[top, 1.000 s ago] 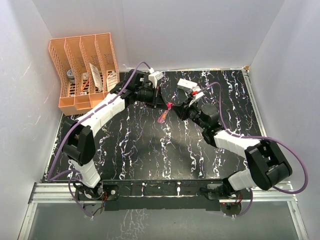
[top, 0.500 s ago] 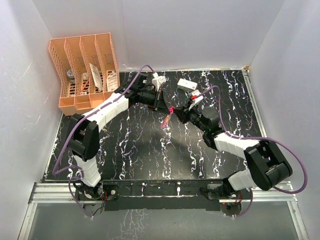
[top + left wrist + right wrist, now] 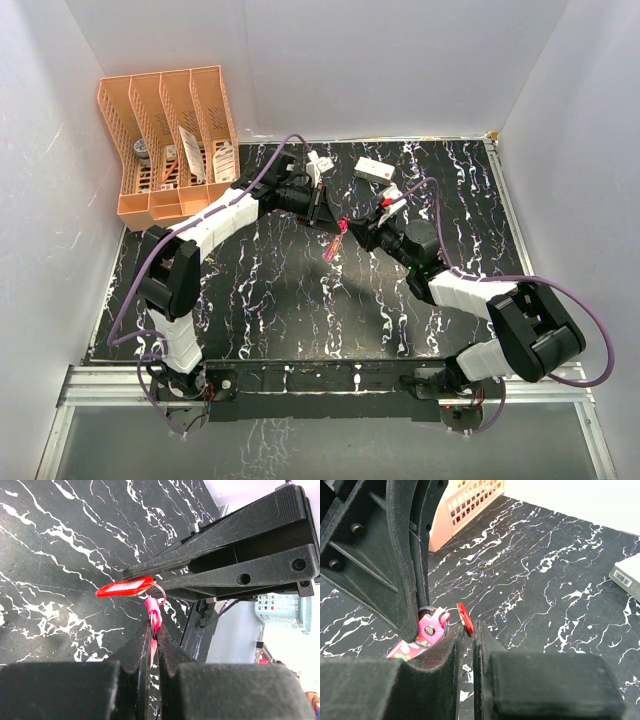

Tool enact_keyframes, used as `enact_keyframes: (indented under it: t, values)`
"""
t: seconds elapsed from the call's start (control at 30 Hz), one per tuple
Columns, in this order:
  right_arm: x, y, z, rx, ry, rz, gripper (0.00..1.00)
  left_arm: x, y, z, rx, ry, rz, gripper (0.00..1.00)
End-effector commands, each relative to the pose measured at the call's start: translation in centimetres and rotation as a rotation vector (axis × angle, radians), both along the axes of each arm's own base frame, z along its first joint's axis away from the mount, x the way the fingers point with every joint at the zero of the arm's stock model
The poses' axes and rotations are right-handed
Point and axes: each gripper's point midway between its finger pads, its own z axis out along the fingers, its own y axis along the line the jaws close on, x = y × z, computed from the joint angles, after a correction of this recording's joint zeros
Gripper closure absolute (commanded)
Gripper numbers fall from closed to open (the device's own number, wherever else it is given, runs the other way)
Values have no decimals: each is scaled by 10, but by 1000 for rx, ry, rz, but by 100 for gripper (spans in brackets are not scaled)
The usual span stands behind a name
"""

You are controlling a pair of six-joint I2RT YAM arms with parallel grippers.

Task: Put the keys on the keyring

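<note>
- Left fingers (image 3: 135,650) clench thin metal keyring's (image 3: 153,609) pink tag.
- Right fingers (image 3: 445,647) grasp small red label tag (image 3: 125,587) beside it.
- Peach lattice plastic rack (image 3: 112,125), 10 o'clock.

The left arm (image 3: 215,215) and right arm (image 3: 465,290) are built alike: white shell links between bulky black joint housings (image 3: 165,280), each with a purple cable (image 3: 270,152) (thin and glossy). Each wrist carries a small white piece (image 3: 318,162), probably a camera mount. Up close the fingers (image 3: 225,540) are matte black, scuffed, long wedges with small round screw recesses (image 3: 243,578).
</note>
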Motion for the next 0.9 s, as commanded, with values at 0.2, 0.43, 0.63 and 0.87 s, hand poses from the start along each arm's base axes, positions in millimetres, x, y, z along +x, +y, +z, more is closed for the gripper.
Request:
enact_keyframes:
  t: [0.2, 0.43, 0.63, 0.87]
  values:
    - [23, -19, 66, 98, -220, -129, 92, -40, 0, -3, -31, 167, -110, 100]
    - [23, -24, 70, 96, -243, -152, 94, -39, 2, -5, -5, 165, -93, 96]
    - [25, -36, 75, 62, -267, -213, 95, -34, 4, 0, 19, 129, -62, 45]
    - [26, -40, 80, 37, -276, -233, 95, -16, 12, 5, 45, 39, 63, 32]
